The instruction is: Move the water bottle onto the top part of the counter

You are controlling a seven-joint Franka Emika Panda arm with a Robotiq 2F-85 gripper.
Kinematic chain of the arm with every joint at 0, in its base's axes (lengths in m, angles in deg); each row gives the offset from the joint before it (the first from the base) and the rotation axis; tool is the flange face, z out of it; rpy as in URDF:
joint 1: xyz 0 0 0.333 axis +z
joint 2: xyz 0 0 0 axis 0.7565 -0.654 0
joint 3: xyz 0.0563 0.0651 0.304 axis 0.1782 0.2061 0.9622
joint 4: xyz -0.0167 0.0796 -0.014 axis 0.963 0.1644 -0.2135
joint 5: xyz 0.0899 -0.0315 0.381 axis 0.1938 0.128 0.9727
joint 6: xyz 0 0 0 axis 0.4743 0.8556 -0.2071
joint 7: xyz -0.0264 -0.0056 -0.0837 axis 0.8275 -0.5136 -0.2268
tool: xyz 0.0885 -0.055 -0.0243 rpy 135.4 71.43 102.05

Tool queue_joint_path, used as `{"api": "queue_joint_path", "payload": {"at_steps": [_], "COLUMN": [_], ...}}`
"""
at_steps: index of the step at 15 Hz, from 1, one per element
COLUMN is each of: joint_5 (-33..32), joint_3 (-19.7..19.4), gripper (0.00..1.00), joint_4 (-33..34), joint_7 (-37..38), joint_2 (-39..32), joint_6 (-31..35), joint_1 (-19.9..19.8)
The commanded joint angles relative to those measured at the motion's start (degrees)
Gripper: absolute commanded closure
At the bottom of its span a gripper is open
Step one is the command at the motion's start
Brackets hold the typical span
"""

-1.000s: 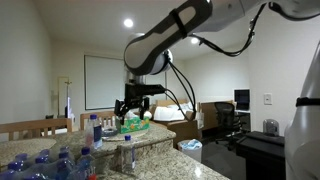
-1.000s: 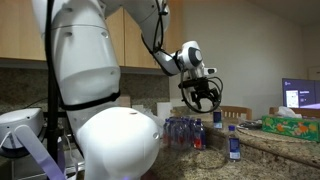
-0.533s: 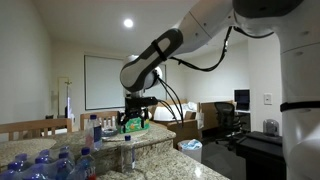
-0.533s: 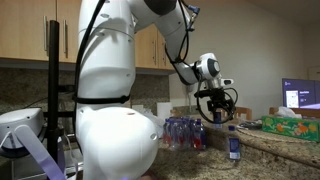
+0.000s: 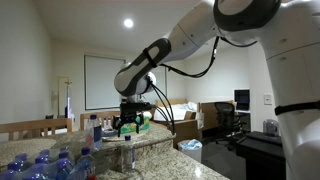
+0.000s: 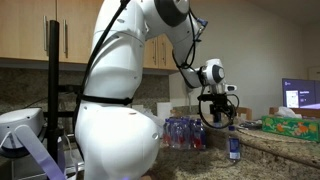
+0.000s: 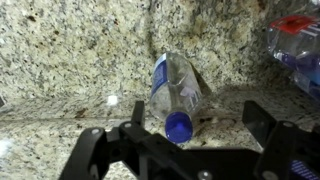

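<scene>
Water bottle [image 6: 233, 146] is seen upright on granite surface [image 6: 262, 158], lower right of frame, just below claw [image 6: 218, 108]. Long axis vert., cap up. Claw is held wide, empty, approx. over cap.

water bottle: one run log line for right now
water bottle: upright on lower counter | claw: open, above it, no contact | next: descend and grasp
</scene>
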Motion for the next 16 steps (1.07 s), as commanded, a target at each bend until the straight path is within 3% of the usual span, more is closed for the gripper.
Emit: {"api": "queue_joint_path", "payload": {"at_steps": [1, 7, 10, 12, 16], "joint_5": [-0.24, -0.07, 2.09, 4.43, 6.26], "joint_3": [-1.51, -3.83, -4.64, -4.66, -4.73], "gripper": [0.0, 0.0, 0.0, 0.0, 0.0], "joint_4": [0.13, 3.45, 2.08, -1.2, -9.24], "joint_7": [-0.01, 1.79, -0.08, -1.35, -1.22], "joint_2": [0.32, -1.71, -1.74, -0.84, 1.2], "joint_6": [-0.26, -0.14, 0.97, 3.97, 17.42], "joint_1": [1.61, 1.83, 1.35, 1.2, 1.48]}}
